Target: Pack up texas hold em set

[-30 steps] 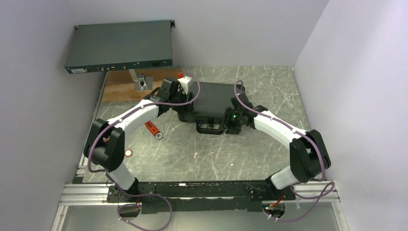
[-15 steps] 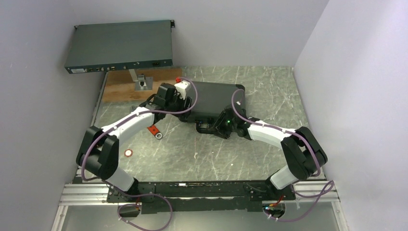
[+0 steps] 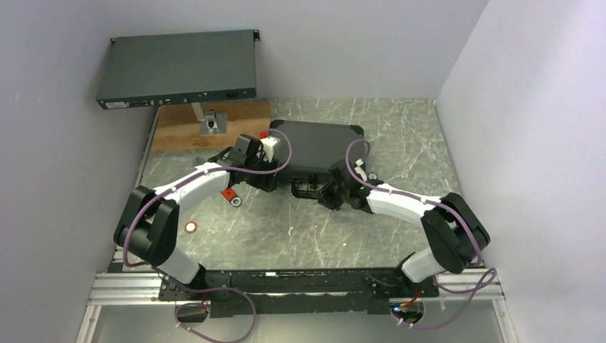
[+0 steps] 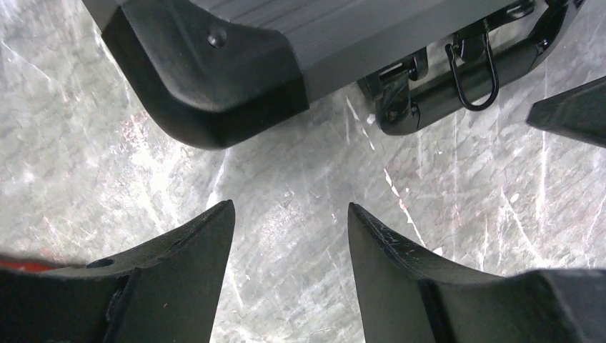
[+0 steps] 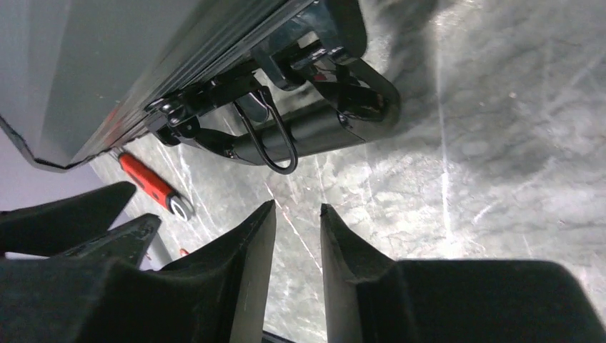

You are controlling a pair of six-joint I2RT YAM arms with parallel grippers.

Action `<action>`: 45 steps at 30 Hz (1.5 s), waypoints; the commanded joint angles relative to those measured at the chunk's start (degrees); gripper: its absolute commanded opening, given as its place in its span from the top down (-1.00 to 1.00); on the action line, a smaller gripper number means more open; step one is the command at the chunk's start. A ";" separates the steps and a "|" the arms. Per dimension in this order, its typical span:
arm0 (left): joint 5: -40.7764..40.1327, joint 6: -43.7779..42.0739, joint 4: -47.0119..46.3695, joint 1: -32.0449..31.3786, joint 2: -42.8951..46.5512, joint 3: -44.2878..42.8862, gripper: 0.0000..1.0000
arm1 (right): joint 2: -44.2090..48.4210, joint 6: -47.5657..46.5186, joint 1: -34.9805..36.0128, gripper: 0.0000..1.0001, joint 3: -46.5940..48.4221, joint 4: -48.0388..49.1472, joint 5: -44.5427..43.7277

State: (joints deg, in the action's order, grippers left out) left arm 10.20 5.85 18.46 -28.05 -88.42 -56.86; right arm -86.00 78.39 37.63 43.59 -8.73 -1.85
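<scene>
A lone round chip (image 3: 191, 228) lies on the tabletop (image 3: 300, 236) at the left, well apart from the closed black case (image 3: 318, 139). The left fingers (image 4: 186, 264) stand moderately spread and empty above bare marble, just short of the case's near left corner, with the red-handled wrench (image 3: 229, 194) beside them. The case lies flat mid-tabletop, its handle (image 5: 314, 136) facing the arms. The right fingers (image 5: 239, 286) are nearly together with a narrow gap between them, gripping nothing, just before the handle.
</scene>
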 commanded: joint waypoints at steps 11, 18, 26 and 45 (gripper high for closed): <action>-0.12 0.55 4.09 0.02 0.18 -3.22 -0.29 | 2.65 14.28 9.23 0.38 -2.66 6.47 -20.38; -1.27 1.68 6.93 0.02 6.37 -6.57 -0.37 | 2.52 19.88 10.92 0.38 -2.68 4.42 -26.84; -7.14 2.36 11.90 0.11 -4.04 -17.89 -0.35 | -0.09 29.44 13.83 0.34 -1.79 1.49 -31.96; -5.62 4.40 8.59 0.12 -8.94 -9.84 -0.30 | -8.67 41.60 15.55 0.38 -0.11 0.23 -35.13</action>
State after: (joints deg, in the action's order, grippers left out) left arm 4.23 9.82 23.66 -27.55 -96.33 -70.48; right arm -92.44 117.08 52.77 42.15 -9.15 -35.14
